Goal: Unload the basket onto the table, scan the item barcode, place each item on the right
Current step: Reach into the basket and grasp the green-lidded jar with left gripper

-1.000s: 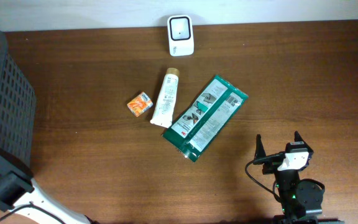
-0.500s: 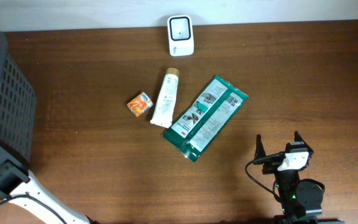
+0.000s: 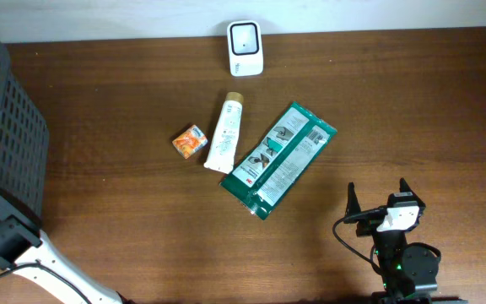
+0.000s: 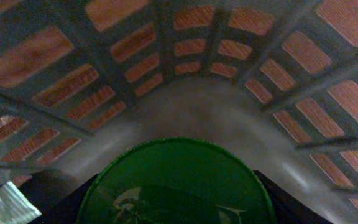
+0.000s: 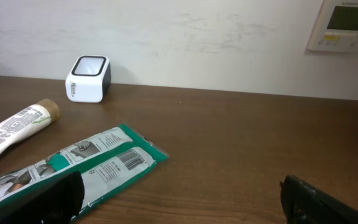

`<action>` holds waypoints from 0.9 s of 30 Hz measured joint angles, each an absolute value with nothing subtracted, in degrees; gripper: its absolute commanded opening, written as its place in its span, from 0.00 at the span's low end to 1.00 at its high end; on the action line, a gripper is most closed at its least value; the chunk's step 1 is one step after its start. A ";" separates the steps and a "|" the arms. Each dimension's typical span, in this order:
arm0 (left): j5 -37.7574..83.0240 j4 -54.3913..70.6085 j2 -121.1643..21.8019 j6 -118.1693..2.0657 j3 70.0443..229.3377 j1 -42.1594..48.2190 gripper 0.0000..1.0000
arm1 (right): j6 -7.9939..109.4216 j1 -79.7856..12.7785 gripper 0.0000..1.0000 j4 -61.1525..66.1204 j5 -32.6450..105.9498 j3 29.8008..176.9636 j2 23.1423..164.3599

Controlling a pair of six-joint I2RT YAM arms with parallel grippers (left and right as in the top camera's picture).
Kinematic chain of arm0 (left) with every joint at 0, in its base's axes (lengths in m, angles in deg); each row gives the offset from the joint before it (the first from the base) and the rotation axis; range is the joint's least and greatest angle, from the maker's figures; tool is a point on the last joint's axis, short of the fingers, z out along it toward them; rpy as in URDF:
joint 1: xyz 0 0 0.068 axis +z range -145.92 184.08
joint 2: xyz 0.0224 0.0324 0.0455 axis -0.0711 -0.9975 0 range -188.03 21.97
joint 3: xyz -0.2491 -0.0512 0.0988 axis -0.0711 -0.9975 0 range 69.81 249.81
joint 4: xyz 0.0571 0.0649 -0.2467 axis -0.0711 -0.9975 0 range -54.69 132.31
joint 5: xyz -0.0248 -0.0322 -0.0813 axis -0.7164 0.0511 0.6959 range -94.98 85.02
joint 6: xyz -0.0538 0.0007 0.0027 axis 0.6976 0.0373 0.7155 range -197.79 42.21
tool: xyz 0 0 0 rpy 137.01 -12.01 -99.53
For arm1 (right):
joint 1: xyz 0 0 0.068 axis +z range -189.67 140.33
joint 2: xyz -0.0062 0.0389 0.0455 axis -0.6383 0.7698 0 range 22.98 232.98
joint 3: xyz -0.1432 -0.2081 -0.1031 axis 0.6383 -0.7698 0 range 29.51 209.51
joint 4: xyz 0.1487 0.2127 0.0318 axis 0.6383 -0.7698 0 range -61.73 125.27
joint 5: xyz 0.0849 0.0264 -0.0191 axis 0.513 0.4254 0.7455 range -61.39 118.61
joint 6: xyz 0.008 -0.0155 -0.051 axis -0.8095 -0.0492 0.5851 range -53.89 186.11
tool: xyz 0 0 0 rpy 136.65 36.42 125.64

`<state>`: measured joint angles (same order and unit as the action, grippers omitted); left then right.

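While your right pincer stands wide open and empty near the bench's front edge, well apart from the scanner at the back edge, the green packet lies flat between them, with a tube and an orange pack beside it. Bare wood stretches right of the scanner. Far left of it, your left pincer sits inside the basket, close over a green round thing; it has it gripped.
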<state>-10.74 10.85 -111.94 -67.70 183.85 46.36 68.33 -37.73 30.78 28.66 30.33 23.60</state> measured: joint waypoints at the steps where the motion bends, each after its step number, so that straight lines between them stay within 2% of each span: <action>1: -10.72 10.39 -111.46 -67.68 183.77 46.12 0.49 | 68.29 -37.73 0.98 30.78 28.66 30.33 23.60; 11: -10.28 7.68 -92.38 -67.99 183.37 42.25 0.51 | 68.31 -37.73 0.98 30.78 28.66 30.33 23.60; 16: -8.80 7.29 -81.91 -69.28 183.37 37.38 0.51 | 68.29 -37.73 0.98 30.78 28.66 30.33 23.60; 20: -4.16 4.86 -73.36 -69.69 183.39 27.35 0.50 | 68.29 -37.73 0.98 30.78 28.66 30.33 23.60; 27: 0.82 -5.80 -73.21 -70.52 183.37 9.69 0.50 | 68.29 -37.73 0.98 30.78 28.66 30.33 23.60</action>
